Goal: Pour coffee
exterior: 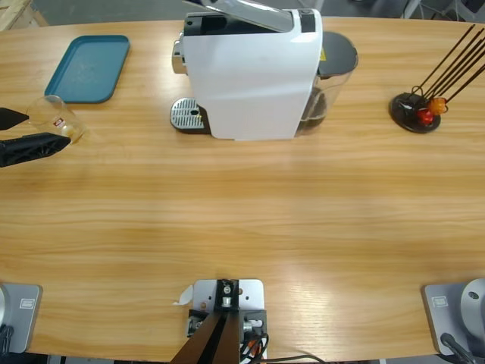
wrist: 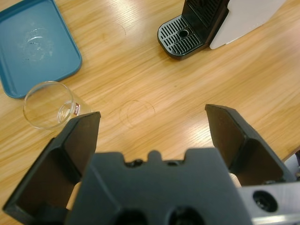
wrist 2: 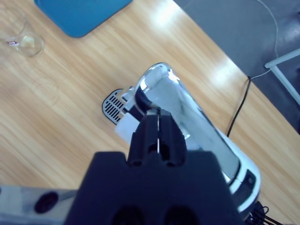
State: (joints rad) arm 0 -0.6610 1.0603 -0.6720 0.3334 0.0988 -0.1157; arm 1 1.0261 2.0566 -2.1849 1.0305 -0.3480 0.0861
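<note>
Clear glass tumbler — grained wooden table

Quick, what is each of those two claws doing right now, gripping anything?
Left gripper: open, holding nothing; the small clear glass tumbler lies beside one jaw.
Right gripper: shut, holding nothing, above the white coffee machine's silver lever.

On the desk, the tray lies at the far left, with the tumbler just in front of it; the coffee machine stands mid-desk, the stick holder far right
</note>
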